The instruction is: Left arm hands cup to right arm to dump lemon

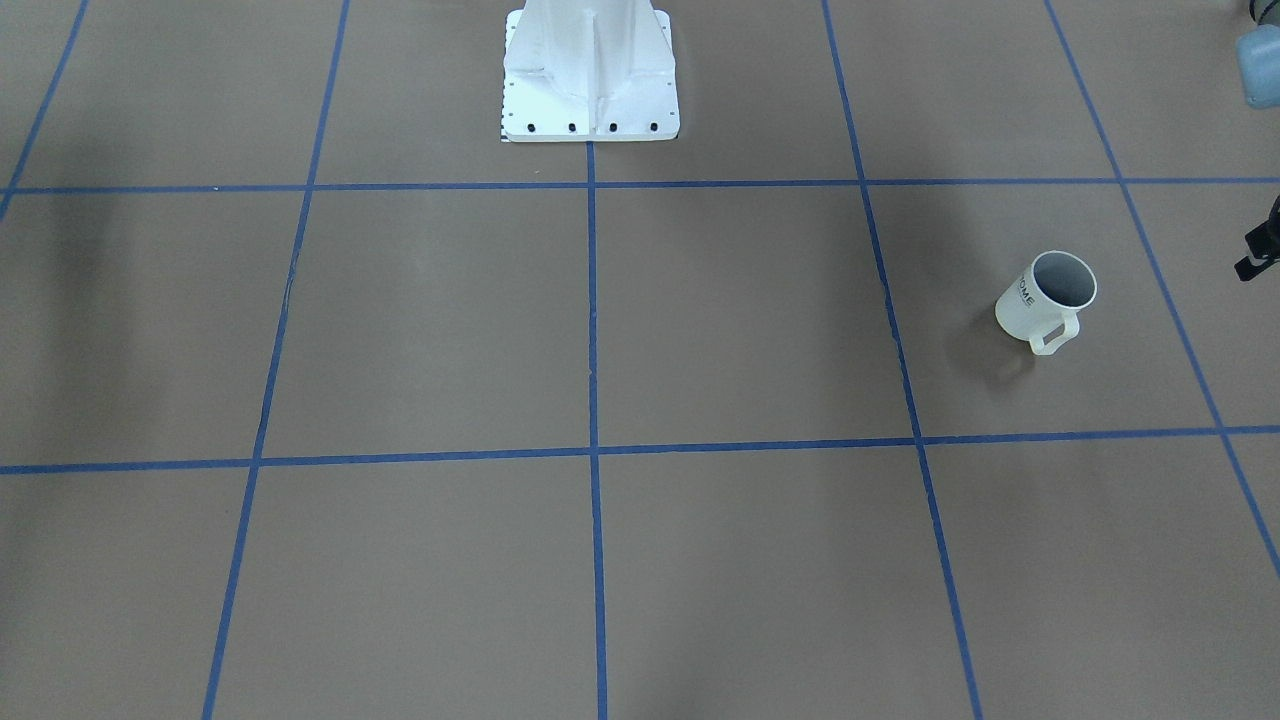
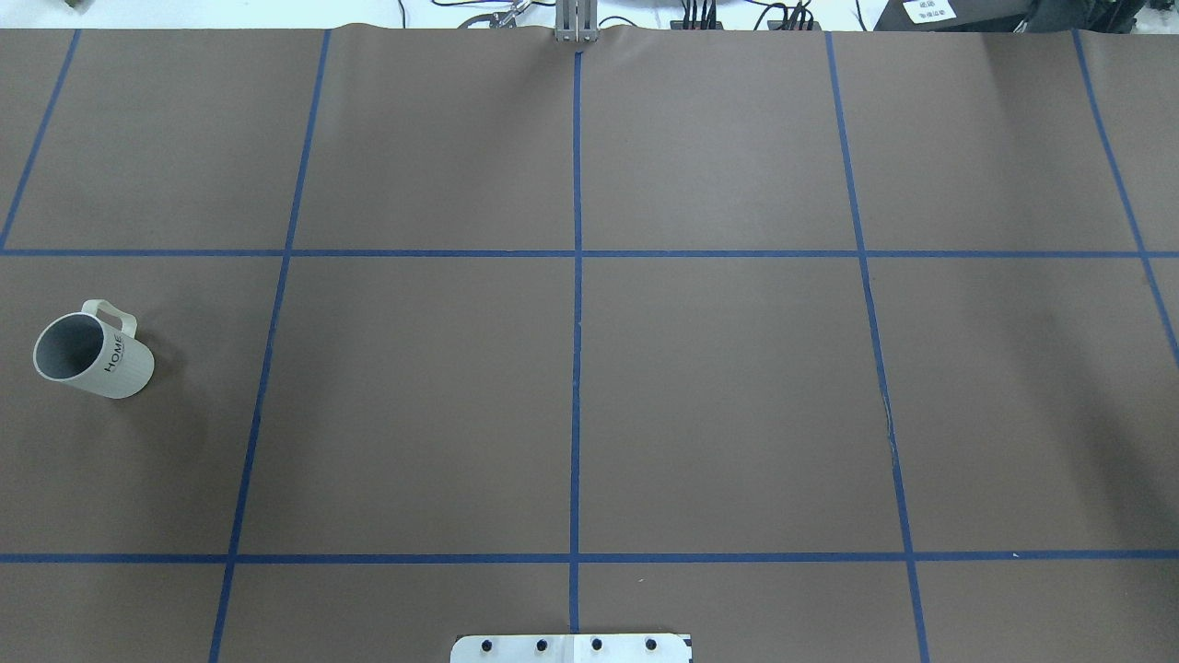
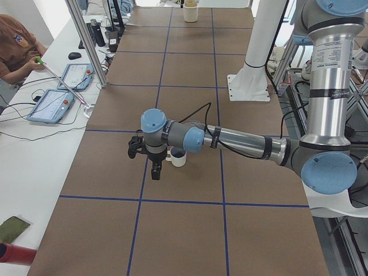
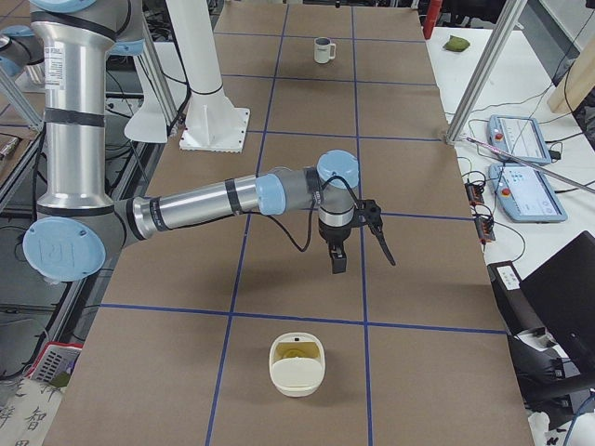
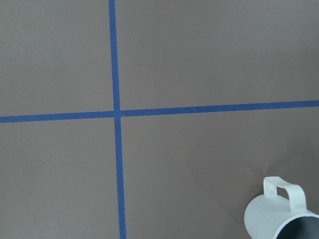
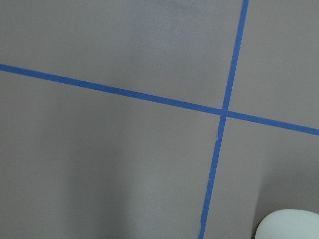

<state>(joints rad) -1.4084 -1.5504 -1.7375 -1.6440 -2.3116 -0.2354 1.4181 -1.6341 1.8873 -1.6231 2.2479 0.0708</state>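
The cup point(image 2: 94, 355), an off-white mug with "HOME" on its side, stands upright on the brown table at the robot's far left, also seen as the cup point(image 1: 1044, 300) and the cup point(image 5: 280, 213). Its grey inside shows no lemon; the lemon is hidden or out of view. My left gripper point(image 3: 144, 165) hangs above the table just beside the cup point(image 3: 177, 157); it is open. My right gripper point(image 4: 363, 260) hovers over the table's other end, far from the cup point(image 4: 323, 49); it is open too.
A white bowl point(image 4: 297, 364) with a yellowish shape inside sits on the table near the right gripper; its rim shows as the bowl point(image 6: 289, 225). The robot's white base point(image 1: 590, 75) stands mid-table. Blue tape lines cross the table. A person sits at a side desk point(image 3: 34, 132).
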